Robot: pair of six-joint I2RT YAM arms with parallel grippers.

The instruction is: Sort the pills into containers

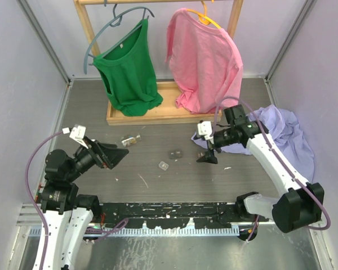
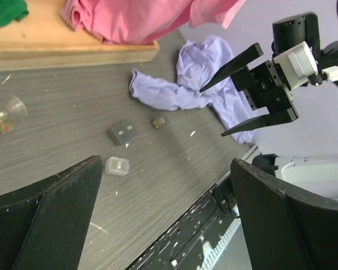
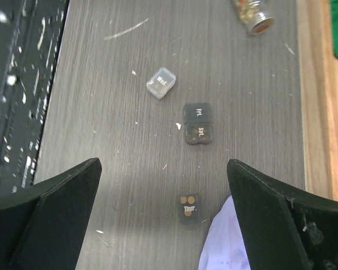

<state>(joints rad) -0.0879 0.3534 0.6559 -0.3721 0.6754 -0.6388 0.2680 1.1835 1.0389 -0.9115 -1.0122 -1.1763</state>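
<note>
A dark double tub point(image 3: 198, 122) marked "Fri" and "Sat" lies mid-table; it also shows in the top view point(image 1: 176, 153) and the left wrist view point(image 2: 121, 133). A single dark tub point(image 3: 188, 208) marked "Thur" shows orange pills through its lid and lies beside the lavender cloth. A clear tub point(image 3: 161, 82) lies nearer the front point(image 1: 163, 165) point(image 2: 116, 166). A clear jar of coloured pills point(image 1: 130, 139) lies on its side point(image 3: 253, 17) point(image 2: 3, 115). My right gripper point(image 3: 163, 164) is open and empty above the Thur tub point(image 1: 207, 153). My left gripper point(image 1: 123, 154) is open and empty, held left of the tubs point(image 2: 166, 163).
A lavender cloth point(image 1: 287, 135) is heaped at the right, its edge reaching the Thur tub. A wooden rack base point(image 1: 158, 115) holds a green shirt point(image 1: 127, 73) and a pink shirt point(image 1: 205, 62) at the back. A black rail point(image 1: 169, 211) runs along the front edge.
</note>
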